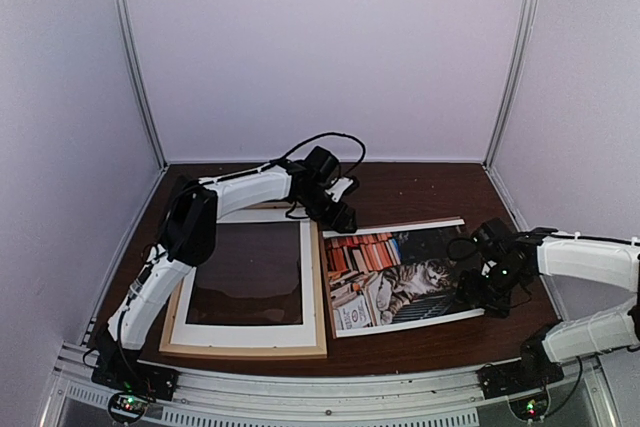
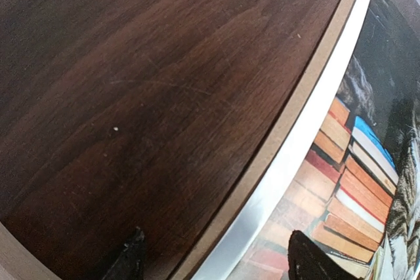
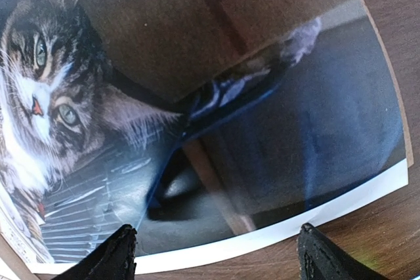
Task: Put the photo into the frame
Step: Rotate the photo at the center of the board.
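The photo [image 1: 400, 275], a tabby cat beside red-orange books with a white border, lies face up on the dark table to the right of the frame [image 1: 322, 297]. The frame is pale wood with a white inner border and a dark middle. A thin brown board edge [image 2: 289, 122] shows under the photo's [image 2: 341, 181] border. My left gripper [image 1: 343, 217] hovers open over the photo's far left corner, and its fingertips [image 2: 128, 259] straddle that edge [image 2: 216, 263]. My right gripper [image 1: 478, 285] is open at the photo's right edge, low over the print [image 3: 197, 96], with its midpoint [image 3: 220, 257] on the white border.
White enclosure walls stand on three sides of the dark wooden table [image 1: 420, 187]. A metal rail [image 1: 320, 392] runs along the near edge between the arm bases. A black cable [image 1: 330, 139] loops above the left wrist.
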Controlling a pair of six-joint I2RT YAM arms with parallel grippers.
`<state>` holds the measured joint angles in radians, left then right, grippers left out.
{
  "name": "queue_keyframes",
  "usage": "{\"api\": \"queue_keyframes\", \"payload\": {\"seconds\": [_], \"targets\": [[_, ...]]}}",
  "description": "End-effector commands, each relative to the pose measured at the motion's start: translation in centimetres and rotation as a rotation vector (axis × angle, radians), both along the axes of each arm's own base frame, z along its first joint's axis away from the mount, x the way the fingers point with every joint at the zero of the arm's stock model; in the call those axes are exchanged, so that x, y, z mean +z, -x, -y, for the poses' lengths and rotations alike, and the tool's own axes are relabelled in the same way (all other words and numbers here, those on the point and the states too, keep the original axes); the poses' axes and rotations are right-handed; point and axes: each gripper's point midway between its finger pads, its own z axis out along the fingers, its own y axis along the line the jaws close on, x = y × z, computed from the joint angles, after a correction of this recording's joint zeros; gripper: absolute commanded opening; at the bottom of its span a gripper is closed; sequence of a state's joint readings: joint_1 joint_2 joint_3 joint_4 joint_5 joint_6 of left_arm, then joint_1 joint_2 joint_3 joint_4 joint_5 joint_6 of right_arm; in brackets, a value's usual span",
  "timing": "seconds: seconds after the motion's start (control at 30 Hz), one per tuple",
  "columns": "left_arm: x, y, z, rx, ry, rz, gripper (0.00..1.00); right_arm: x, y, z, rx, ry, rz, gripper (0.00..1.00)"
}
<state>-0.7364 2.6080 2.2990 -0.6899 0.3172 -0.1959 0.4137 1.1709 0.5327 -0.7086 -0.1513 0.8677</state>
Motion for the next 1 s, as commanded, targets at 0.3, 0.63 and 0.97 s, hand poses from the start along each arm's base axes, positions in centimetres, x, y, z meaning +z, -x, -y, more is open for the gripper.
{"api": "queue_keyframes", "payload": {"seconds": [0.3,0.63,0.97], "targets": [[-3.2,8.1,-1.8,-0.068,-0.083,-0.218,0.62,-0.5,-6.4,0.0,0.054,0.074,0.073,0.85],[-2.5,12.4,-1.8,-0.116,-0.084,-0.267,0.55,0.9,-13.0,3.6,0.097,0.106,0.105,0.85],[-2.1,20.0,-0.8,-0.238,-0.090,-0.355,0.50,-0.7,-19.9,1.9,0.208,0.066,0.093,0.85]]}}
